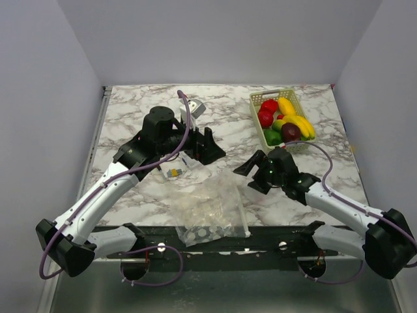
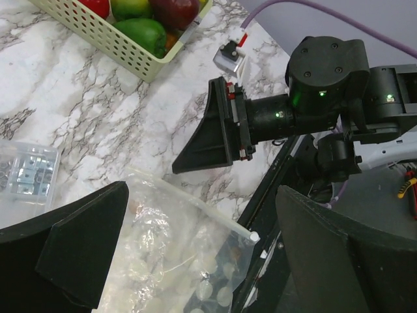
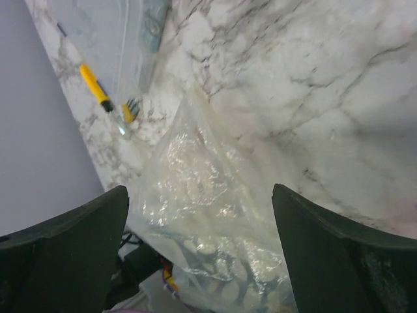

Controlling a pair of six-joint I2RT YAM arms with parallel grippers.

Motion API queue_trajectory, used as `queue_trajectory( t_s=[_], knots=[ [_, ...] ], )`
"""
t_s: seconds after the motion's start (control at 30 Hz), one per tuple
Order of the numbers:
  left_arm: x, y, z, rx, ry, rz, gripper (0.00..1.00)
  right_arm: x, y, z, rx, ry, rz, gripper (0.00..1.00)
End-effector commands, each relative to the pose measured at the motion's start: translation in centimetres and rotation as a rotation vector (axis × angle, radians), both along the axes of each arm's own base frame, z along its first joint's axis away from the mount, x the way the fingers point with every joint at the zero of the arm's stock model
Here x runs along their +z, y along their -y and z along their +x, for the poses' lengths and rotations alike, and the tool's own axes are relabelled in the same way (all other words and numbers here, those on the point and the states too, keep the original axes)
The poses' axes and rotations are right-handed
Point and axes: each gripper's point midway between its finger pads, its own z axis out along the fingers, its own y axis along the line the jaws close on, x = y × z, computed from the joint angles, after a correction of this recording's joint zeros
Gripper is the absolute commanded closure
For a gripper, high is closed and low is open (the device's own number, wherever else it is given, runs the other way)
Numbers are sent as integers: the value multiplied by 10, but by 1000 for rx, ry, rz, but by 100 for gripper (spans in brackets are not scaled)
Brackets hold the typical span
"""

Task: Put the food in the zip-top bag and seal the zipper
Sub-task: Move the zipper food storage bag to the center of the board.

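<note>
**Overhead and both wrist views.** You see the large clear, crinkly plastic zip-top bag (image 1: pixel 212 207) lying rumpled on the grey-veined white marble table (image 1: pixel 130 104), at its near edge between the two arms. The zipper (image 2: pixel 195 207), a narrow whitish strip, runs straight along the bag edge that faces the right arm. The food (image 1: pixel 291 132), glossy rounded toy pieces in red, yellow, green and dark maroon, is heaped in the pale green slotted plastic basket (image 1: pixel 255 120) at the far right, well apart from the bag. Your left gripper (image 1: pixel 210 149) hangs beyond the bag's far edge, its matte black wedge-shaped fingers (image 2: pixel 85 248) spread wide. Your right gripper (image 1: pixel 250 164) sits just beside the bag's right corner, its fingers (image 3: pixel 345 254) likewise wide apart, with wrinkled film showing between them.
</note>
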Motion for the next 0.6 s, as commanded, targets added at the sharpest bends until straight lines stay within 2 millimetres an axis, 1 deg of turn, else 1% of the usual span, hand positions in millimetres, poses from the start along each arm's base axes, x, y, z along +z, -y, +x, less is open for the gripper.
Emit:
queue_trajectory(
  t_s=[0.0, 0.03, 0.1, 0.2, 0.3, 0.33, 0.37, 0.4, 0.43, 0.47, 0.5, 0.57],
  knots=[
    [0, 3, -4, -24, -3, -16, 1, -22, 52, 6, -69, 64, -310, 6],
    [0, 3, -4, -25, -3, -17, 2, -24, 49, 2, 2, 95, -324, 6],
    [-1, 5, -4, -28, -13, -18, 2, -22, 36, -7, 146, 150, -302, 8],
    [-3, 8, -5, -44, -31, -23, 1, -18, 15, -18, 309, 233, -218, 9],
    [-4, 9, -6, -52, -37, -24, 2, -19, 0, -24, 412, 278, -153, 11],
    [-4, 9, -6, -50, -35, -24, 2, -26, -1, -28, 436, 253, -150, 13],
    [-4, 9, -5, -47, -33, -23, 1, -27, -4, -25, 449, 260, -133, 16],
    [-5, 8, -5, -45, -34, -22, 1, -28, -10, -28, 485, 264, -100, 19],
    [-4, 9, -5, -47, -32, -22, 1, -25, -16, -29, 507, 285, -63, 21],
    [-4, 9, -5, -48, -32, -22, 1, -22, -21, -33, 531, 293, -17, 25],
    [-4, 9, -5, -48, -32, -22, 1, -17, -28, -34, 540, 316, 32, 26],
    [-5, 9, -6, -49, -34, -23, 1, -14, -37, -39, 583, 317, 98, 26]
  ],
)
